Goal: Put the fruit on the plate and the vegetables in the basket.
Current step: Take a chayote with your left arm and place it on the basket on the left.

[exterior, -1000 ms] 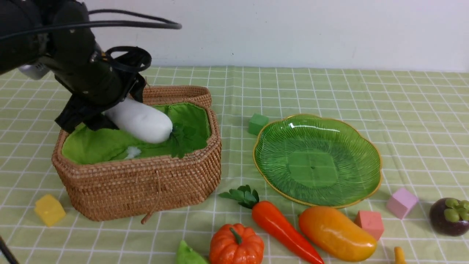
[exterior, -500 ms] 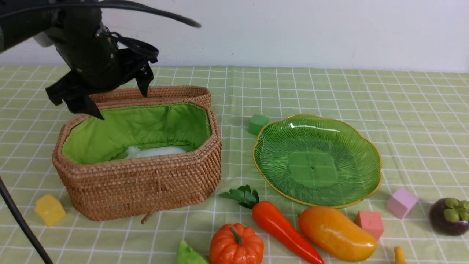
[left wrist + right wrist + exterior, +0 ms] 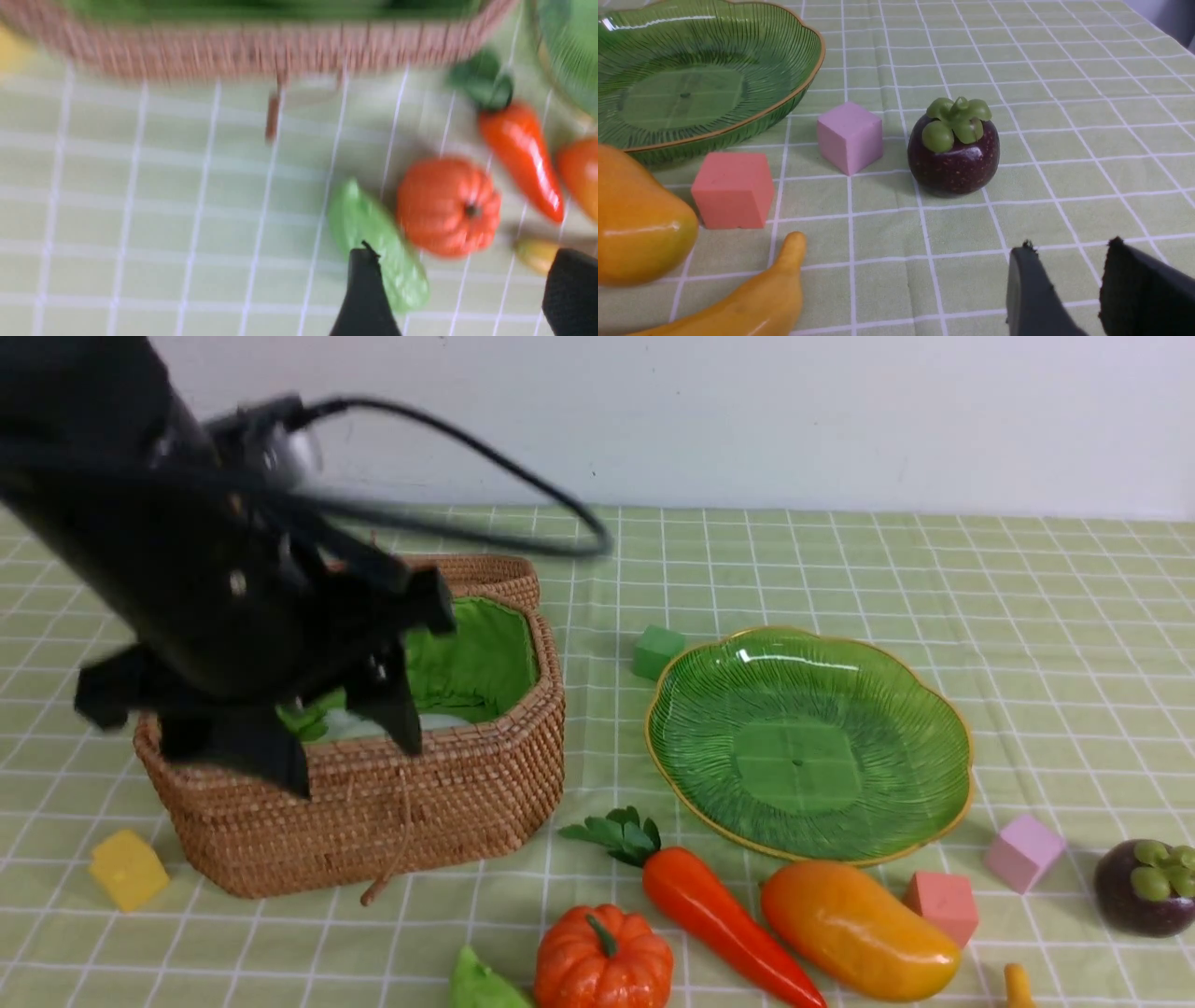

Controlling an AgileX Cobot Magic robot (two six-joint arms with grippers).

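The white radish (image 3: 443, 720) lies inside the wicker basket (image 3: 467, 784). My left gripper (image 3: 336, 737) hangs blurred over the basket's near left rim, open and empty. From its wrist I see the cucumber (image 3: 378, 252), pumpkin (image 3: 448, 207) and carrot (image 3: 521, 154) on the cloth beyond the open left gripper (image 3: 467, 254). The green plate (image 3: 808, 747) is empty. Mango (image 3: 859, 929), banana tip (image 3: 1018, 985) and mangosteen (image 3: 1144, 887) lie near the front right. My right gripper (image 3: 1070, 246) stands open, empty, short of the mangosteen (image 3: 955, 149).
Small cubes lie about: yellow (image 3: 126, 870) left of the basket, green (image 3: 658, 651) behind the plate, pink (image 3: 1025, 852) and salmon (image 3: 943, 905) between plate and mangosteen. The basket's lid (image 3: 467, 574) lies folded back behind it.
The left gripper let the radish drop into the basket, rose, then swung toward the basket's near side. Everything else on the cloth stays put.
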